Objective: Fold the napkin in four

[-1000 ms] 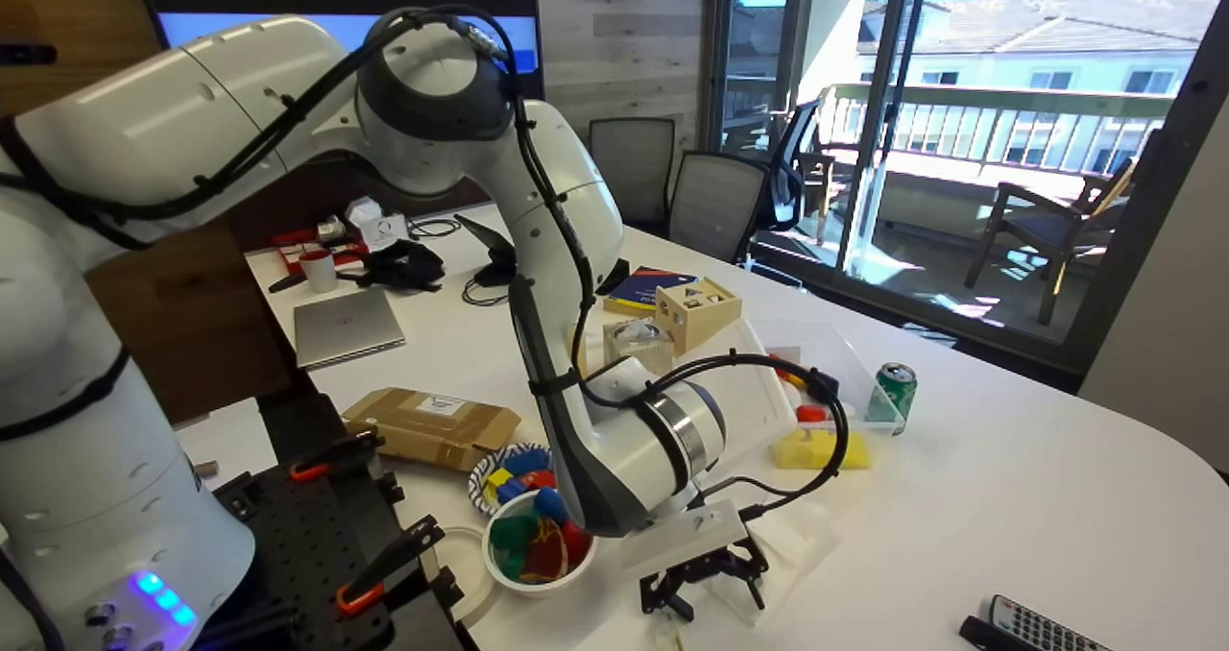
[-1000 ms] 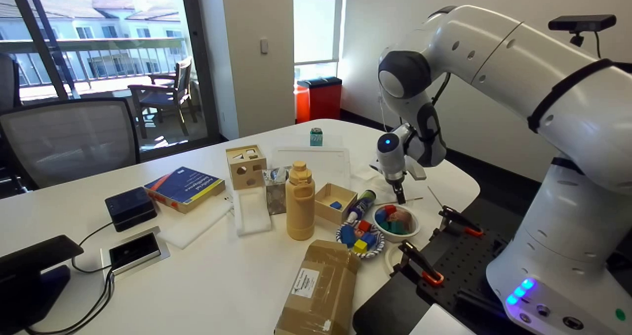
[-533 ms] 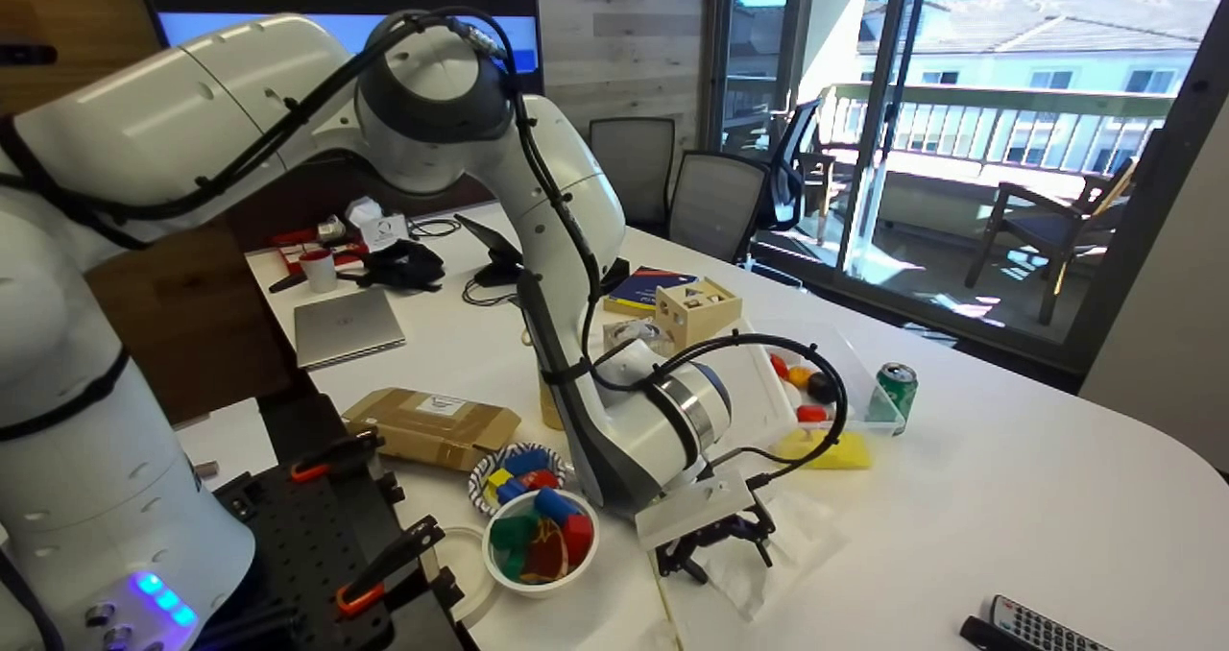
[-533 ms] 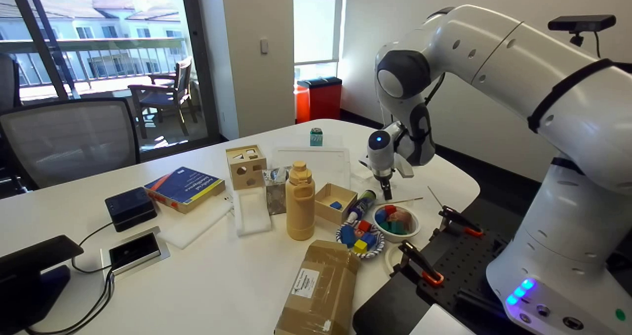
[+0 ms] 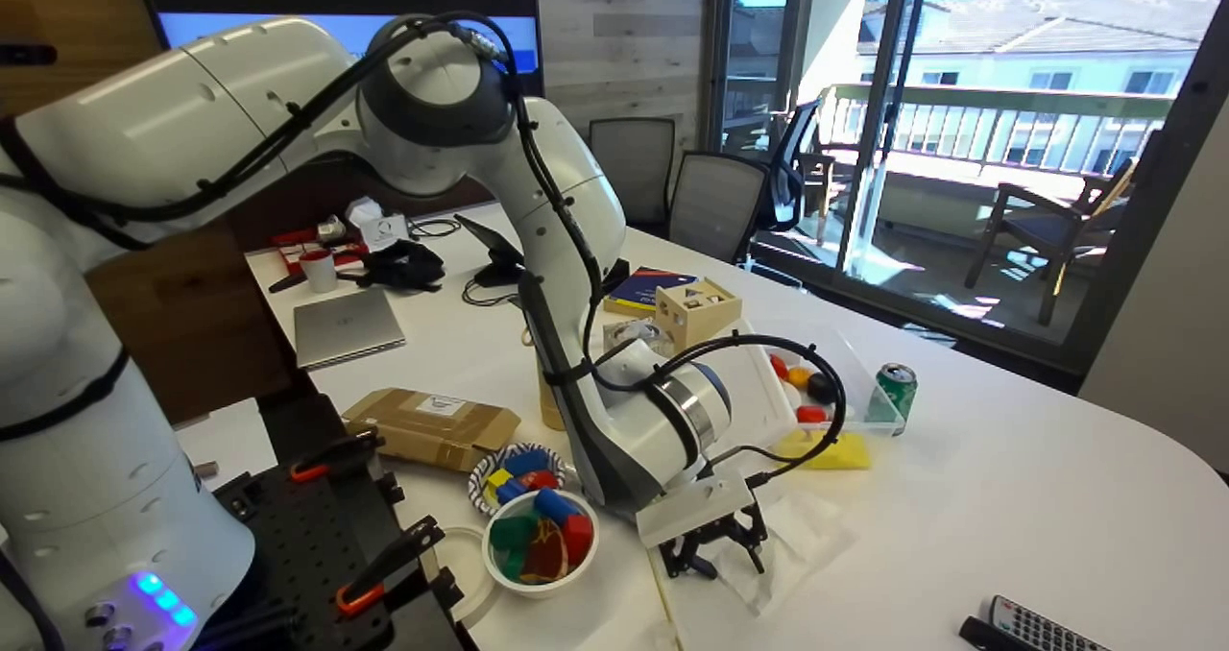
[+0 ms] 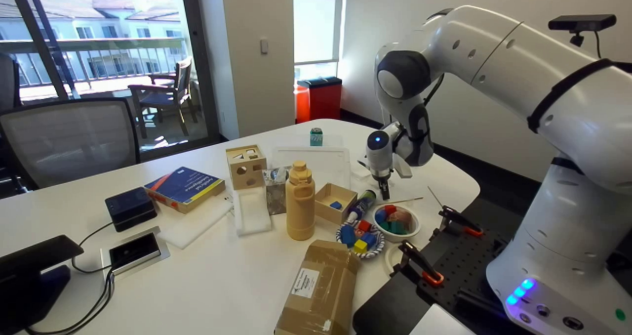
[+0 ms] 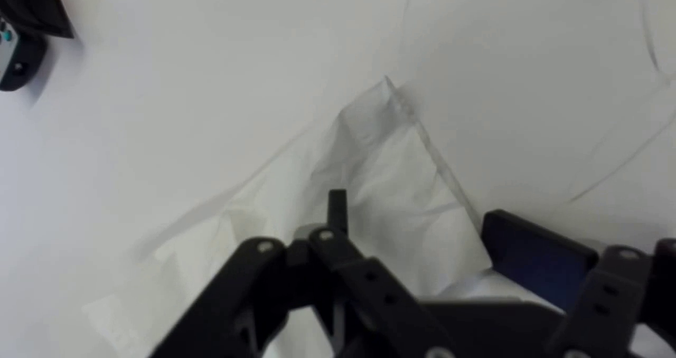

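Observation:
The napkin [image 7: 401,199] is thin, white and creased, lying on the white table with one corner pointing up in the wrist view. It also shows in an exterior view [image 5: 807,536], partly behind my gripper. My gripper [image 7: 417,226] is over it with the fingers apart. One finger stands over the napkin's middle, the other at its right edge. I cannot tell whether the fingers touch the napkin. In an exterior view my gripper [image 5: 734,571] points down, low over the table. In an exterior view the gripper [image 6: 385,196] is seen side-on, near the white bowl.
A white bowl [image 5: 504,569] of coloured blocks and a patterned bowl [image 5: 475,493] stand beside the arm. A thin stick [image 5: 665,593] lies near the gripper. A yellow item [image 5: 835,451], clear bin [image 5: 855,363] and green can [image 5: 895,397] are farther off. Remotes [image 5: 1032,627] lie aside.
My gripper has moved away from the robot's base, over the napkin, most of it in the first half second. Its fingers look slightly closer together now. The napkin has barely moved.

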You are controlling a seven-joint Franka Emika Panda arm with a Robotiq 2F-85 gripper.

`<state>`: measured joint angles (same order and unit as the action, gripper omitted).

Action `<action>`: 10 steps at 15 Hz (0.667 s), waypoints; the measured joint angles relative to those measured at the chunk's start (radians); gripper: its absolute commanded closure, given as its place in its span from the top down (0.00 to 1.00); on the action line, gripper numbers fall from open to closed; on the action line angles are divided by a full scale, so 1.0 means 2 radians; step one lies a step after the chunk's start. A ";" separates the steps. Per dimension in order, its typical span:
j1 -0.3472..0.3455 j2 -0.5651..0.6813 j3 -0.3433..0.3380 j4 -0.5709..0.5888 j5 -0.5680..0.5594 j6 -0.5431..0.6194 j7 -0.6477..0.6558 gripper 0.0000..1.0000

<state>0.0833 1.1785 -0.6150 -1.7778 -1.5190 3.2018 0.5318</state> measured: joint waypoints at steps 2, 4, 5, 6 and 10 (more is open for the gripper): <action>-0.003 -0.001 0.000 0.000 0.000 0.001 0.000 0.21; -0.006 -0.002 0.000 0.000 0.000 0.001 0.000 0.05; -0.007 -0.002 0.000 0.000 0.000 0.002 0.000 0.00; -0.008 -0.003 0.000 0.001 0.001 0.002 0.000 0.00; -0.015 -0.009 -0.002 0.000 0.001 0.003 -0.011 0.02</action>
<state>0.0528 1.1607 -0.6198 -1.7787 -1.5178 3.2071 0.5097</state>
